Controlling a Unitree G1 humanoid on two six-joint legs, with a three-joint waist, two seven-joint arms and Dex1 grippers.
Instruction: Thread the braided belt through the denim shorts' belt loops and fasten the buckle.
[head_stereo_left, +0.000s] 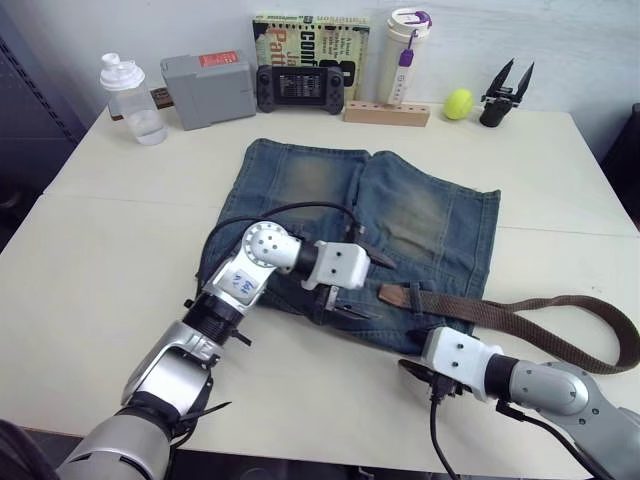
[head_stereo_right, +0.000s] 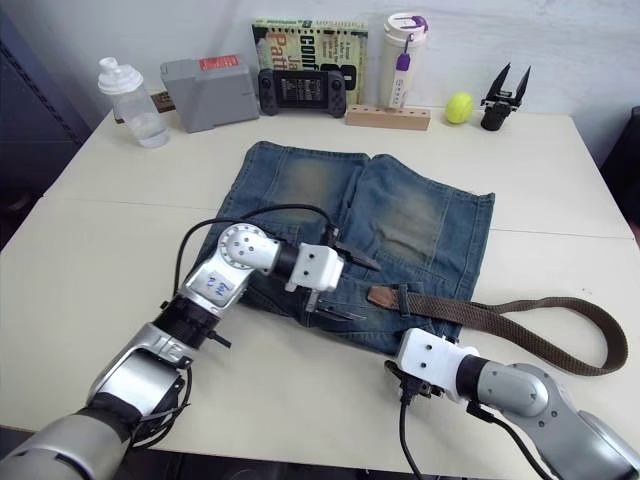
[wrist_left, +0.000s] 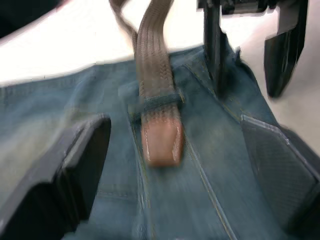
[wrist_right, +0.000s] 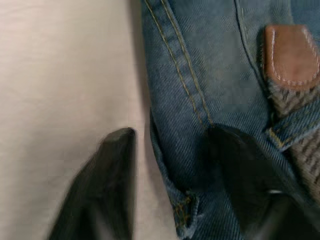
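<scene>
belt (head_stereo_left: 520, 318): leather tip through one loop (wrist_left: 154, 102) at the waistband, rest trailing toward the desk's (head_stereo_left: 100, 260) right edge
shorts (head_stereo_left: 400, 215): flat mid-desk
left gripper (head_stereo_left: 350, 288): jaws wide, facing the tip, likely to pull it
right gripper (wrist_right: 170, 175): jaws parted astride the waistband edge, probably steadying it

Faded blue on the denim shorts (head_stereo_left: 400, 215), with tan-worn patches down both legs and orange-gold stitching along the seams. Brown woven weave on the braided belt (head_stereo_left: 520, 315), ending in a smooth, lighter brown leather tip (wrist_left: 162, 144). Same blue denim for the belt loop (wrist_left: 156, 101) crossing it. Cream tabletop (head_stereo_left: 120, 270). Yellow-green tennis ball (head_stereo_left: 458, 103), grey box with a red label (head_stereo_left: 208, 89), black handheld console (head_stereo_left: 301, 88), white bottle with purple trim (head_stereo_left: 405, 55).
</scene>
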